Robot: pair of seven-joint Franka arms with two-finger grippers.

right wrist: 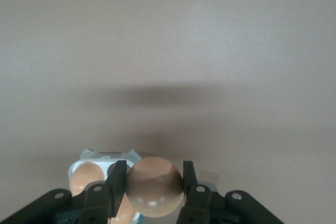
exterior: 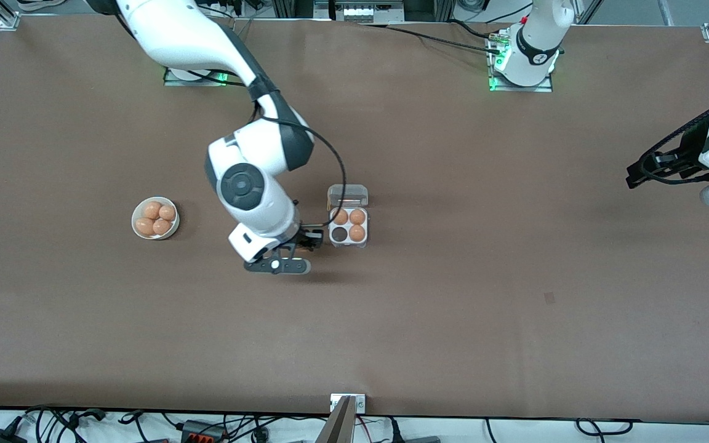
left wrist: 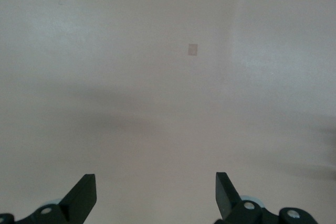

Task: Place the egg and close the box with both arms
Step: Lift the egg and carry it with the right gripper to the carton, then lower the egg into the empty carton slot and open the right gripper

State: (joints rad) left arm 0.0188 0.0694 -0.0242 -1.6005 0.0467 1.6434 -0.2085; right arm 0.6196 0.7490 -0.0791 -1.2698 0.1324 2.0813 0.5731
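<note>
**Egg in hand, one cell left to fill**

I have the right hand (right wrist: 154, 187) clamped on the egg (right wrist: 154, 186), and the right wrist view shows it plainly: the tan shell sits squarely between the two black fingers (right wrist: 116, 179), pinched at its sides. In the front view that hand (exterior: 312, 239) hangs just beside the box (exterior: 349, 224), at the edge toward the right arm's end of the worktop (exterior: 453, 320). The box lies open, its clear lid (exterior: 348, 195) folded back on the side farther from the front camera. Three cells hold eggs; the fourth, the empty cell (exterior: 340, 234), shows dark, nearest my hand and on the row closer to the front camera.

So I judge this to be the carry-in step: egg picked, not yet placed. The bowl (exterior: 155, 218), well apart toward the right arm's end, holds four more eggs.

The left hand (left wrist: 156, 192) waits off at the left arm's end of the worktop, fingers spread wide with nothing between them, looking down on bare surface.

What I need next is a short sideways shift to bring the egg directly over that dark cell, then a gentle descent before I let go. The neighbouring eggs sit close, so I expect little room for the fingers. After that, the lid wants both arms, so I will have to bring the left one in.
</note>
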